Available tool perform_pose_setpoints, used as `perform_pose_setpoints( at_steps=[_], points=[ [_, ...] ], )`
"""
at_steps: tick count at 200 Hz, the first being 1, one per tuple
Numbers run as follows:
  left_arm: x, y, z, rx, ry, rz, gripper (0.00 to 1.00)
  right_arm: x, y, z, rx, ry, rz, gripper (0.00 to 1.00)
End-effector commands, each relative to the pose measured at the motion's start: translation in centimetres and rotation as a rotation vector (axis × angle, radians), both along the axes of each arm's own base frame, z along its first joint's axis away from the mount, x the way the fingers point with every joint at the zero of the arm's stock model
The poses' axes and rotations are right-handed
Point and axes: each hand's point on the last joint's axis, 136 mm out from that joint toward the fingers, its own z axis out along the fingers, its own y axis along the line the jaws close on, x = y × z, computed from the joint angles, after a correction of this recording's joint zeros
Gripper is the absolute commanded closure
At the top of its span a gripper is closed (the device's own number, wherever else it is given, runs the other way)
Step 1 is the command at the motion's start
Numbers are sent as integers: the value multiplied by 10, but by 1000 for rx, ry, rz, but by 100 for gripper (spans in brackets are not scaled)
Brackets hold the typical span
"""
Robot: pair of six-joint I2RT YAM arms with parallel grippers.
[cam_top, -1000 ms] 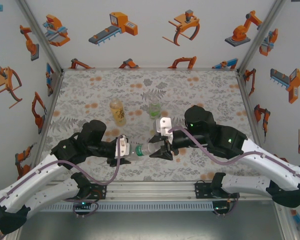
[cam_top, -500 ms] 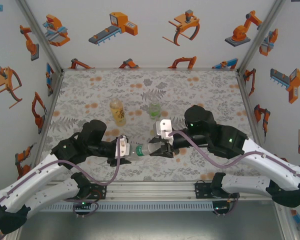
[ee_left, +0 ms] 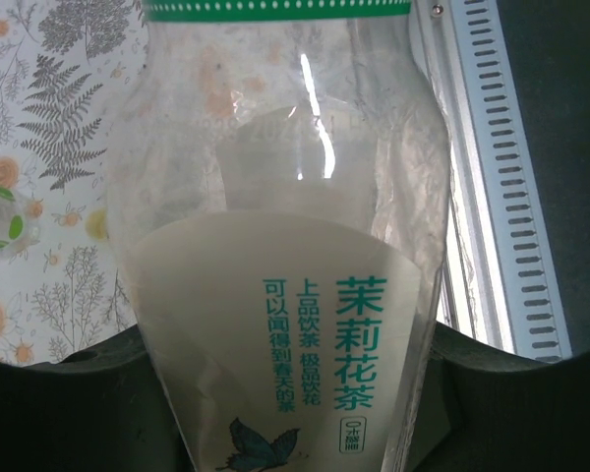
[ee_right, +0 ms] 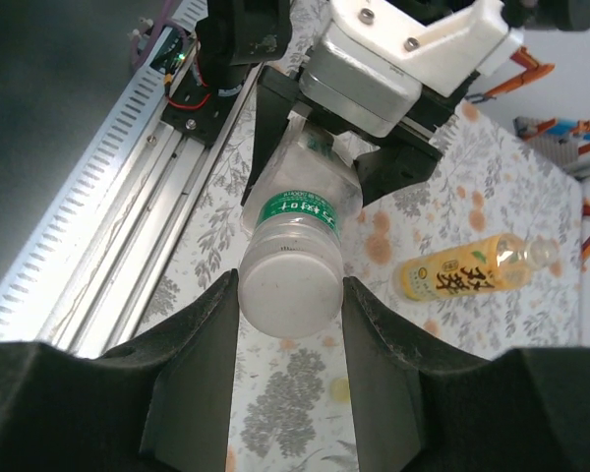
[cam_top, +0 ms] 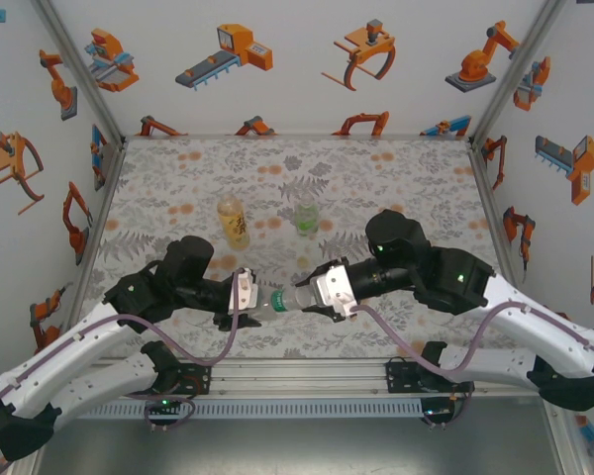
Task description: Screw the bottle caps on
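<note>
As I watch, left gripper (cam_top: 246, 302): clamps clear green-labelled plastic bottle (cam_top: 277, 300)
Right gripper (ee_right: 288, 305): pinches round white plastic cap (ee_right: 285, 280)
Risk: tilt cross-threads it

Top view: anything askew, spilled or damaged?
Nothing looks spilled or broken. The one odd thing is the clear bottle, which lies sideways between the arms. The left tool is clamped on its body and the right tool is closed on its white cap. The yellow bottle and green bottle stand upright behind.
</note>
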Motion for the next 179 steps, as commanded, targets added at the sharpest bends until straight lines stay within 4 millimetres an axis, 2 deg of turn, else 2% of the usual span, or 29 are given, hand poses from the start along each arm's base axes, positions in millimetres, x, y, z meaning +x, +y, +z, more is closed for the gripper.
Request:
perform_pose_setpoints(
  at_steps=[1,19,83,142,179],
  points=[
    [-14,0,17,-47,10,-75,100,-14,-16,8,31,-117,84,97],
    [-17,-1,17,-49,23,-88,100,-17,-20,7,37,-170,115,100],
    [-27,-2,19,-60,69,-143,100,-23,-26,9,79,-293,184,100],
    [-34,-3,17,-40,129,-195,100,-36,-31,18,107,-304,254,100],
    [-32,-5,17,-38,132,-193,100,-29,-26,9,56,-267,226,100]
  ],
)
